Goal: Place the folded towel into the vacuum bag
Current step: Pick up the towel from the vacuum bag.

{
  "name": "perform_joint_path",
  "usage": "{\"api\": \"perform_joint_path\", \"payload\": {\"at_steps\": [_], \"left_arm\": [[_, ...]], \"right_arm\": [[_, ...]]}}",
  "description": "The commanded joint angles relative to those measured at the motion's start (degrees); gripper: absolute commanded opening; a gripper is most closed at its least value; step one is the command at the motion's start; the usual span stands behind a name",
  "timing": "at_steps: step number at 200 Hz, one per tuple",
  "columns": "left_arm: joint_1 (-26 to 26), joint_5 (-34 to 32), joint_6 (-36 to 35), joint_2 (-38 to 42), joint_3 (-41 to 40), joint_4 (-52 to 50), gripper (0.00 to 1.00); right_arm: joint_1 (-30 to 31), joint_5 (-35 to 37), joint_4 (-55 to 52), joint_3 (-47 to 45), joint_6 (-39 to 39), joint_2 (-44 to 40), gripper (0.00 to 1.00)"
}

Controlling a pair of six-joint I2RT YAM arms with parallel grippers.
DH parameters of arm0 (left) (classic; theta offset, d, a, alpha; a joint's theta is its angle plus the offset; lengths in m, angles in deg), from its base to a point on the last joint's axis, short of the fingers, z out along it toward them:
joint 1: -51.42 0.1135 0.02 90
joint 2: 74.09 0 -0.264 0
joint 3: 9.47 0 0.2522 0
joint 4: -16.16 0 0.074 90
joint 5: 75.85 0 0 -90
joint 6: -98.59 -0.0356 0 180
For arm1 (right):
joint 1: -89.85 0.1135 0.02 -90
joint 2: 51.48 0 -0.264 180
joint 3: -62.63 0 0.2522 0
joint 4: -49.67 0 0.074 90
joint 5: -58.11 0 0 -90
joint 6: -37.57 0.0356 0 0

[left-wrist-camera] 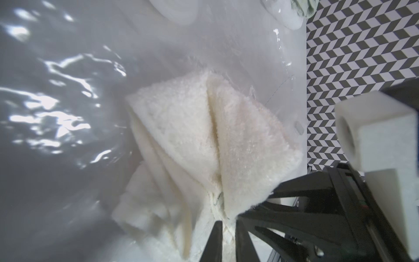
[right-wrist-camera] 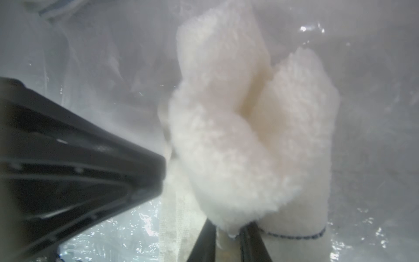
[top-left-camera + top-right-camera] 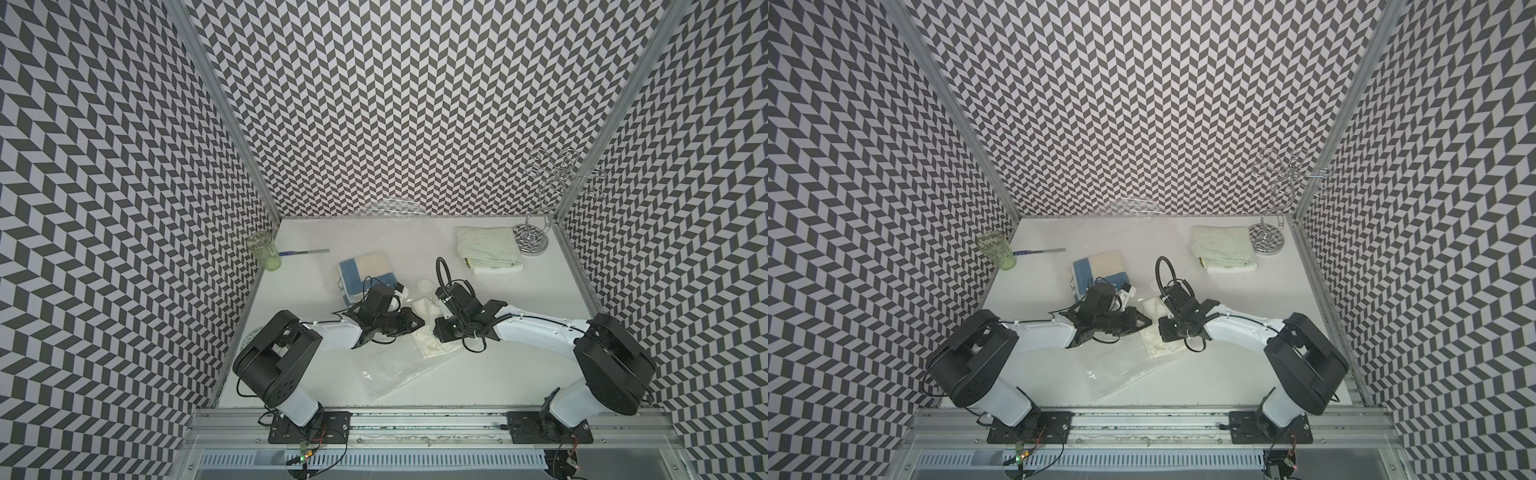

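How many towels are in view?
3. A fluffy white towel between the left claw and right claw, at the clear plastic vacuum bag; a blue-and-cream folded towel behind the left claw; a pale green folded towel beside the chrome wire stand.

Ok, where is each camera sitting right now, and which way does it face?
Both top views: high over the base end, looking down on the table; left arm, right arm, white towel and bag all show.
Left wrist: on the left arm, looking along the left gripper at the white towel pinched in its jaws.
Right wrist: on the right arm, looking along the right gripper at the same towel.
Shared: both wrist views see that towel, from roughly opposite sides.
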Motion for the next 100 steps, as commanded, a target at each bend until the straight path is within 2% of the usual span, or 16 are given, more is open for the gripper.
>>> {"api": "perform_joint_path", "payload": {"at_steps": [1,19,46,73,100], "left_arm": [[1.0,-0.9,-0.8,-4.0,-1.7,-0.6,0.15],[0.8,-0.4,-0.1,-6.0,-1.3,1.6,0.15],[0.9,-0.9,-0.9,-5.2,-0.8,0.7,0.15],[1.9,-0.8,-1.3,-4.5,-1.7,0.1,0.14],[2.3,-1.2,-1.6,-2.7,-2.1,-0.4,0.14]], "right_arm": [[0.4,2.8,-2.9,1.8,-3.7,-0.3,0.37],[1.0,4.9,-4.5,3.4,-5.6,0.6,0.53],[3.4,7.4,-3.9,3.7,-7.0,3.4,0.67],[5.7,13.0,-4.5,4.0,-7.2,7.5,0.76],[7.3,17.9,-7.1,5.5,-7.5,12.2,0.78]]}}
